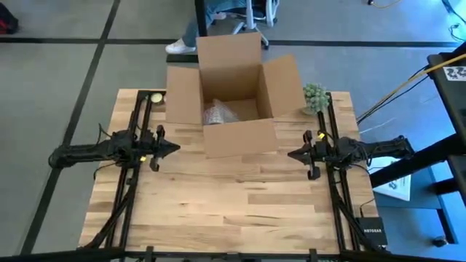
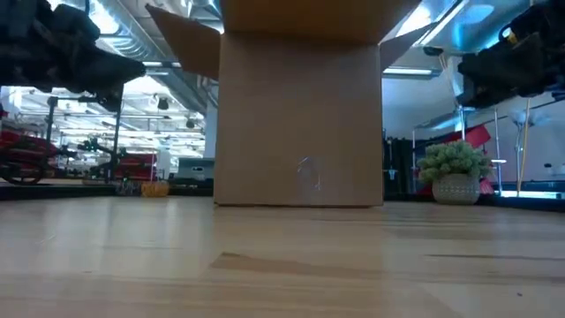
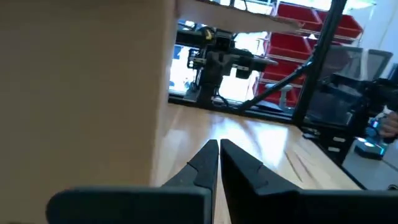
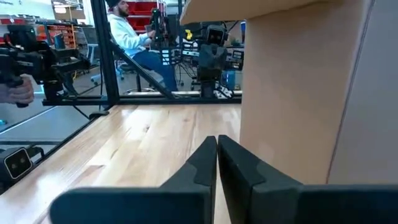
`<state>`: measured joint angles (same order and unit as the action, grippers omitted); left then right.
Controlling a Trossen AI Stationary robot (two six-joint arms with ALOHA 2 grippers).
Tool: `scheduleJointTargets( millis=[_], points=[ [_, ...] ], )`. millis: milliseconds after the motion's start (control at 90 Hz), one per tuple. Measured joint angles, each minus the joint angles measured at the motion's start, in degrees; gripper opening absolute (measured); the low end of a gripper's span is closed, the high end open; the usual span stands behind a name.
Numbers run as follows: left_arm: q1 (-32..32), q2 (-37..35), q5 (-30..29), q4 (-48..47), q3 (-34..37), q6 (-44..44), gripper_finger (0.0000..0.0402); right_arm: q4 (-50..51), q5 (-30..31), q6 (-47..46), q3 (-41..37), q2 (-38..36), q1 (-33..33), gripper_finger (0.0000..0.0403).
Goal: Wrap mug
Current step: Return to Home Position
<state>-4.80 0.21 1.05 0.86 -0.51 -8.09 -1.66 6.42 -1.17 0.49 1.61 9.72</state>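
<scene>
Wrapping looks done from my seat. The box (image 1: 240, 137) stands open at the far middle of the table (image 1: 240, 211), flaps up, and a bubble-wrapped bundle (image 1: 217, 114) lies on its floor toward the left wall. I take that bundle for the wrapped mug. The wrap hides any colour, and I cannot tell whether one bundle or two sits in there, since the front wall cuts off part of the floor. No bare mug and no spare sheet of wrap shows on the wood in any view.

On my left, the left gripper (image 1: 173, 148) hangs just off the box's front left corner with its tips pointing inward. Its wrist view shows the two fingers pressed together with nothing between them. Opposite it, the right gripper (image 1: 293, 154) sits off the front right corner, fingers likewise together and empty. Neither one touches the cardboard.

Also on the table are a small potted plant (image 1: 315, 97) beside the box's right flap and a pale round thing (image 1: 156, 97) at the far left corner, too small to identify.

My read: packing is complete and only parking the arms remains. Both already look low, level and symmetric — close to a rest pose, though I can't confirm it is the exact one. The flaps are unfolded, but the task doesn't ask for closing them.
</scene>
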Motion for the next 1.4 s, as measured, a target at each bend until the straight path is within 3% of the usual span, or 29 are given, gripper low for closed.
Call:
scheduleJointTargets(
  millis=[1400],
  points=[
    [0.24, 0.26, -2.13, -0.35, 0.0, 1.7, 0.0, 0.04, -0.02, 0.0, -0.02, 0.02, 0.02, 0.0001]
  ],
)
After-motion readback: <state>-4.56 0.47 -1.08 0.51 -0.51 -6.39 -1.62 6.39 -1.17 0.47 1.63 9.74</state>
